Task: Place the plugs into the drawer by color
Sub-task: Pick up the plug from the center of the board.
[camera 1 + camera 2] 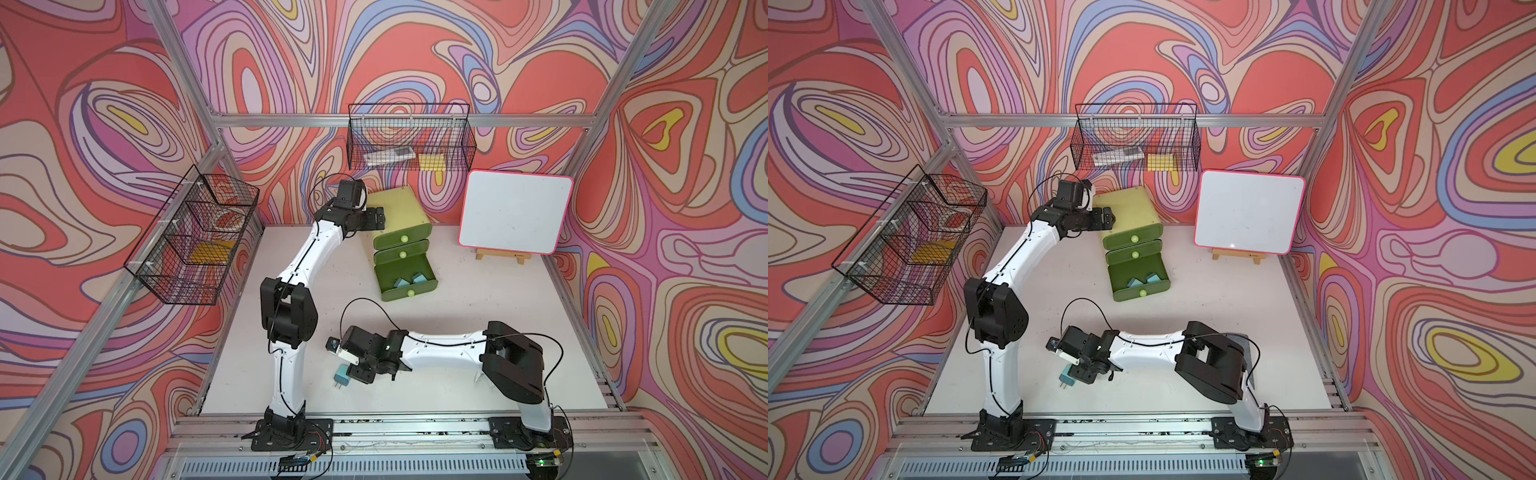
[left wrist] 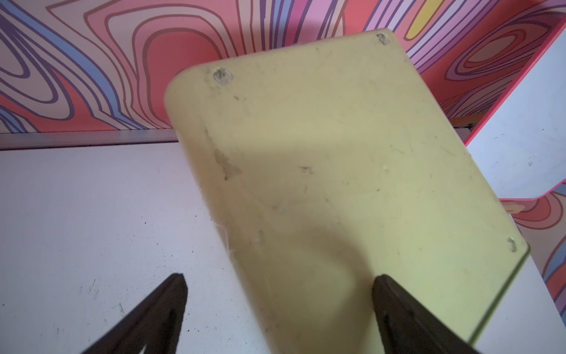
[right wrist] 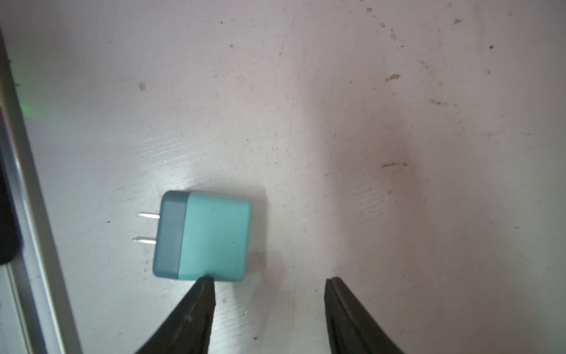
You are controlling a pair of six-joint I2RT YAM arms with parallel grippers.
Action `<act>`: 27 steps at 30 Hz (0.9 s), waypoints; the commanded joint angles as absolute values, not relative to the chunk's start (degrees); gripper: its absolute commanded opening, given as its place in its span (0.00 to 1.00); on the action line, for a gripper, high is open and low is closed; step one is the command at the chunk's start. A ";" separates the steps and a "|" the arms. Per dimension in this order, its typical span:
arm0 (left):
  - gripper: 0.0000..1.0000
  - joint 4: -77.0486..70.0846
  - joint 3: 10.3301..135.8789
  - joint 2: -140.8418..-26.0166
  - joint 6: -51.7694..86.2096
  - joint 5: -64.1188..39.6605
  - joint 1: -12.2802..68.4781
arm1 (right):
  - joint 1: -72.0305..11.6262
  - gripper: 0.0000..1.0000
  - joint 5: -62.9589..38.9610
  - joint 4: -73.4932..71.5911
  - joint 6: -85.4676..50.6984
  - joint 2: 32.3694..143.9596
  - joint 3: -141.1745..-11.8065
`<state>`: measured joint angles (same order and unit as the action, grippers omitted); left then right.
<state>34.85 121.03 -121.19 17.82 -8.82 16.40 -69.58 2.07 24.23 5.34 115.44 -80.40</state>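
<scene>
Right wrist view is showing us the teal plug (image 3: 211,236) lying on the table (image 3: 367,122), beside one fingertip (image 3: 203,295) of our right gripper (image 3: 269,280), outside the gap, prongs pointing away. Its jaws are standing apart, empty, so we are judging a sideways shift due.

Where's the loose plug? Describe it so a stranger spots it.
Start at the near side of the white table, by the front rail. Beside the right end effector lies the teal plug, on its side, prongs toward that rail. Unlike the two teal plugs in the open drawer, it alone sits on bare tabletop.
</scene>
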 commanded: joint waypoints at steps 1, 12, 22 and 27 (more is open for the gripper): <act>0.94 37.66 120.06 -119.09 16.88 -8.36 15.82 | -70.05 0.59 0.98 24.24 5.90 117.57 -82.15; 0.94 37.68 120.06 -119.13 17.14 -8.64 15.82 | -70.08 0.63 -4.11 23.22 4.98 119.31 -84.51; 0.94 37.68 120.06 -119.18 17.49 -9.09 15.82 | -70.13 0.69 -9.05 24.74 9.09 123.22 -87.72; 0.94 37.75 120.12 -118.92 17.31 -8.87 15.80 | -70.14 0.70 -6.35 26.03 11.00 126.16 -90.53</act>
